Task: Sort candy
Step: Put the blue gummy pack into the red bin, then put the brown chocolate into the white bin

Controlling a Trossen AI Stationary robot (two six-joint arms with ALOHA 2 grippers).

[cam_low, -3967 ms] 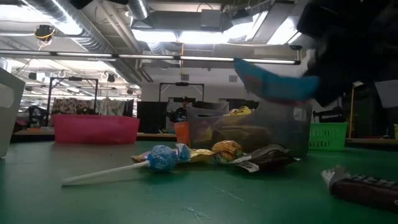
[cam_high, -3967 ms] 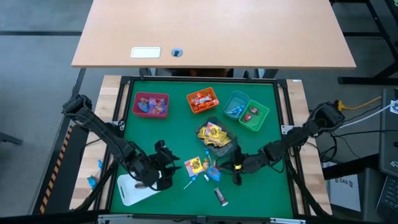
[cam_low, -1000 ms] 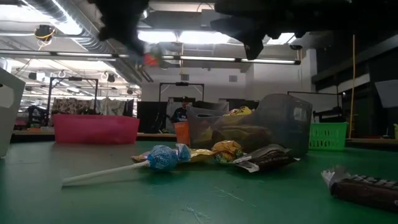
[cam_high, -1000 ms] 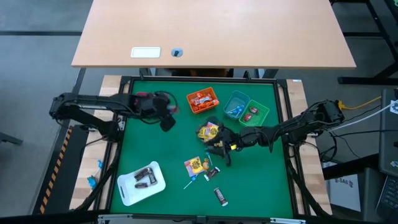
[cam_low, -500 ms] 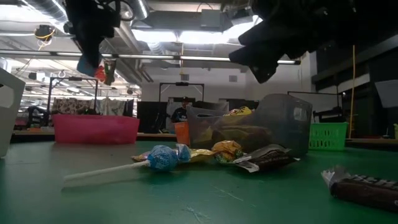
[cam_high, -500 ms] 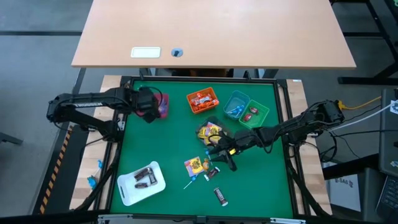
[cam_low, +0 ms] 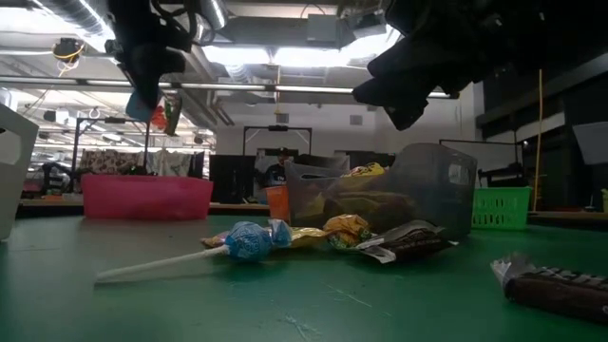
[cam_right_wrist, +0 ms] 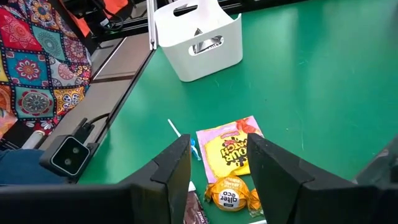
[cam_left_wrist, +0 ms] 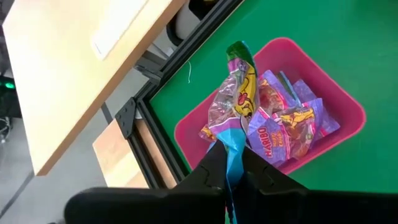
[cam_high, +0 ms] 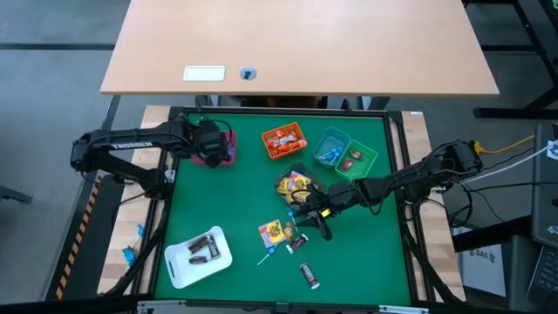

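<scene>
Overhead, the left gripper [cam_high: 212,144] hangs directly above the pink bin [cam_high: 228,150] at the table's far left corner, its fingers pinched shut on a purple candy packet [cam_left_wrist: 239,93] that dangles lengthwise toward the matching packets already in the bin, so the drop looks to be straight down. Toward the table's middle, the right gripper [cam_high: 307,215] hovers with its fingers parted and empty, and the loose candy, a yellow packet [cam_right_wrist: 230,152] and a blue lollipop [cam_low: 249,240], lies on the green mat just beyond its fingertips, far nearer this arm than the left one
</scene>
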